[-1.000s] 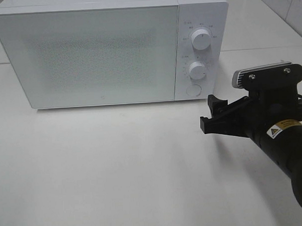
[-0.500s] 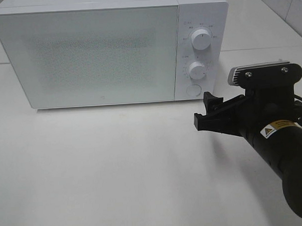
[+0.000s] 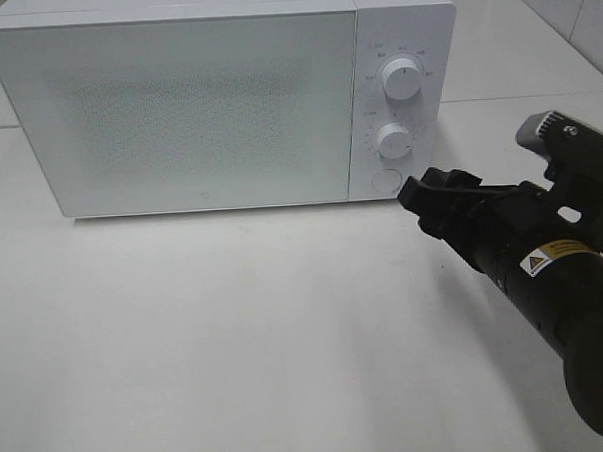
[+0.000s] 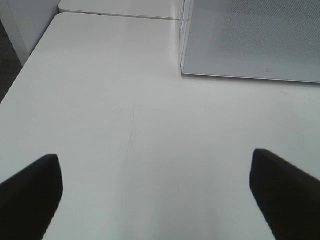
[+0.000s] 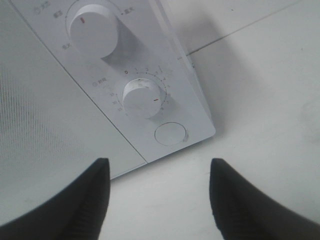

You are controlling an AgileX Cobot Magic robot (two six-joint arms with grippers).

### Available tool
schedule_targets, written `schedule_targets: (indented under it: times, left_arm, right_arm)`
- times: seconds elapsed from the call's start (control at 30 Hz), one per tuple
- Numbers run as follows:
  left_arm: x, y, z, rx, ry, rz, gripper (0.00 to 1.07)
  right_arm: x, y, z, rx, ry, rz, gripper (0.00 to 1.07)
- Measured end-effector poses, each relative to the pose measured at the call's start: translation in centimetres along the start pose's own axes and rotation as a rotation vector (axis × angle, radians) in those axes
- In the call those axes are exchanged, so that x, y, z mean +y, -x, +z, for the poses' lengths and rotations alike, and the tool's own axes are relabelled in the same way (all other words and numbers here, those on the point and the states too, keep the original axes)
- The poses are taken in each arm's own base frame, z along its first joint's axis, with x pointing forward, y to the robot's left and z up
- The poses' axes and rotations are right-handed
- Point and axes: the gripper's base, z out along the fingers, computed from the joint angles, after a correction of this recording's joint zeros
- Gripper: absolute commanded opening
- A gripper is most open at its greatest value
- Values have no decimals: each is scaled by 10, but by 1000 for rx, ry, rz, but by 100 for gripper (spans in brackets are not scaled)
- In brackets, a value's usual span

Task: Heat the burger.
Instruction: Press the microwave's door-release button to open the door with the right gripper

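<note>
- The right end effector point(image 3: 420, 193), parted and empty, is pointed at the microwave's point(image 3: 196, 110) round button point(image 3: 386, 180).
- The left end effector point(image 4: 155, 175) is spread wide, empty, beside the microwave.

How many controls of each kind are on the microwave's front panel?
Knobs: 2, the upper knob and the lower knob
Buttons: 1, the round button
Total: 3, all white, on the right side of the microwave front.
</note>
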Motion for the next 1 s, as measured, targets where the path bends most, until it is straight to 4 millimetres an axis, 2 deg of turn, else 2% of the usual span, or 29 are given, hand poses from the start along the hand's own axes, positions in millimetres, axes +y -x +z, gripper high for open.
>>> schedule_targets:
  times: [0.07, 0.1, 0.13, 0.17, 0.23, 0.27, 0.3, 0.33, 0.4, 0.47, 0.57, 0.63, 0.73, 0.8, 1.0]
  left_arm:
    - [0, 0, 0, 0, 0, 0, 93]
    - [0, 0, 0, 0, 0, 0, 93]
    - [0, 0, 0, 0, 0, 0, 93]
    - [0, 0, 0, 0, 0, 0, 93]
    - [0, 0, 0, 0, 0, 0, 93]
    - [0, 0, 0, 0, 0, 0, 93]
    - [0, 0, 0, 0, 0, 0, 93]
    - [0, 0, 0, 0, 0, 0, 93]
    - [0, 0, 0, 0, 0, 0, 93]
    - [0, 0, 0, 0, 0, 0, 93]
    - [0, 0, 0, 0, 0, 0, 93]
    - [0, 0, 0, 0, 0, 0, 93]
    - [0, 0, 0, 0, 0, 0, 93]
    - [0, 0, 0, 0, 0, 0, 93]
    - [0, 0, 0, 0, 0, 0, 93]
  right_arm:
    - [0, 0, 0, 0, 0, 57, 49]
    - [0, 0, 0, 0, 0, 182, 44]
    - [0, 0, 0, 0, 0, 182, 44]
    - [0, 0, 0, 2, -1, 303, 39]
    - [0, 0, 0, 4, -3, 355, 37]
    - [-1, -1, 0, 13, -9, 467, 32]
    - [-1, -1, 0, 13, -9, 467, 32]
    - [-1, -3, 0, 24, -18, 575, 28]
    - [-1, -3, 0, 27, -21, 623, 27]
    - [-2, -5, 0, 41, -37, 768, 25]
    - [-2, -5, 0, 43, -40, 792, 23]
    - [-3, -7, 0, 58, -60, 890, 15]
    - [-3, -7, 0, 61, -64, 901, 12]
    - [-4, -11, -1, 92, -98, 919, 0]
    - [-5, -12, -1, 104, -112, 927, 0]
